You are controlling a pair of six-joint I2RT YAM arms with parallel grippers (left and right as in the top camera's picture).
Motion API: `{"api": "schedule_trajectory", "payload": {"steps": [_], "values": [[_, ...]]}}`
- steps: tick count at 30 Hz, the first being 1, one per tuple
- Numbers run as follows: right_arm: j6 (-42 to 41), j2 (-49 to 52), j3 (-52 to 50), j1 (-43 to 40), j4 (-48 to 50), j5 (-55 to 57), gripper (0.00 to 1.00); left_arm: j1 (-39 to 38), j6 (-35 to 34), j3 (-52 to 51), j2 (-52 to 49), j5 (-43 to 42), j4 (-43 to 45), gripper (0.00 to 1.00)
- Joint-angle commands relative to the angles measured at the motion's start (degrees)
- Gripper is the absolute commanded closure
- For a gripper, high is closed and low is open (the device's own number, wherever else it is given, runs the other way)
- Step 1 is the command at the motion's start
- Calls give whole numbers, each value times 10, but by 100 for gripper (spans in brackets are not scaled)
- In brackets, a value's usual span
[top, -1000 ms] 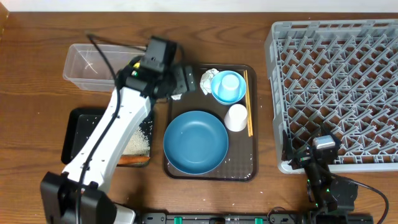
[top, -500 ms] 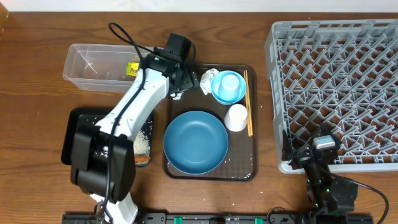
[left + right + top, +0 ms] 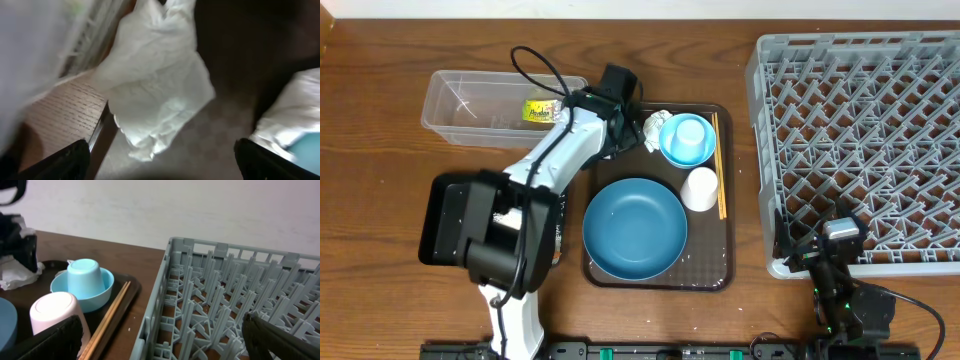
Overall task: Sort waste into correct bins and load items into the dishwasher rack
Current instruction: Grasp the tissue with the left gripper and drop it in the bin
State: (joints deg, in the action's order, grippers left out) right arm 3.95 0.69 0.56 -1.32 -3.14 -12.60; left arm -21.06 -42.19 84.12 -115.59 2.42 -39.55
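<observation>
My left gripper (image 3: 162, 170) hangs open low over a crumpled white tissue (image 3: 155, 85) at the brown tray's upper-left edge, with the tissue just ahead of its fingers. From overhead that gripper (image 3: 618, 122) covers this tissue, and a second tissue (image 3: 654, 126) lies beside the light blue bowl (image 3: 670, 152). A light blue cup (image 3: 690, 133) sits upturned in the bowl. The white cup (image 3: 701, 188), chopsticks (image 3: 719, 165) and blue plate (image 3: 635, 228) lie on the tray. A yellow wrapper (image 3: 537, 108) is in the clear tub (image 3: 470, 105). My right gripper (image 3: 162, 345) stands open at the grey rack (image 3: 860, 140).
The left arm's body lies across the black tray (image 3: 445, 215) and hides most of what is in it. The brown serving tray (image 3: 720, 270) sits between the bins and the rack. The rack's near wall (image 3: 160, 305) rises right beside the chopsticks (image 3: 111, 312).
My left arm has come down at the brown tray's upper-left corner, and now covers the small tissue there. The right arm has not moved.
</observation>
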Motion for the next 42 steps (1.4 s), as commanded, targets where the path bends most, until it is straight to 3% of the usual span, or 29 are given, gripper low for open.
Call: {"api": "schedule_trajectory", "payload": {"steps": [1,6,12,17,25,31,42], "values": [[-7,-3,-2,-5,0,1,1,-3,-16,3,-17,16,0,6],[-7,-3,-2,-5,0,1,1,-3,-17,3,-27,26,3,18],[-7,-3,-2,-5,0,1,1,-6,-26,-7,-32,26,5,40],[-7,-3,-2,-5,0,1,1,-18,-27,-23,-32,28,16,45],[-7,-3,-2,-5,0,1,1,-29,-24,-24,-26,28,12,94],[-7,-3,-2,-5,0,1,1,-30,-16,-21,29,28,-10,94],[-7,-3,-2,-5,0,1,1,-33,1,-21,231,62,-2,94]]}}
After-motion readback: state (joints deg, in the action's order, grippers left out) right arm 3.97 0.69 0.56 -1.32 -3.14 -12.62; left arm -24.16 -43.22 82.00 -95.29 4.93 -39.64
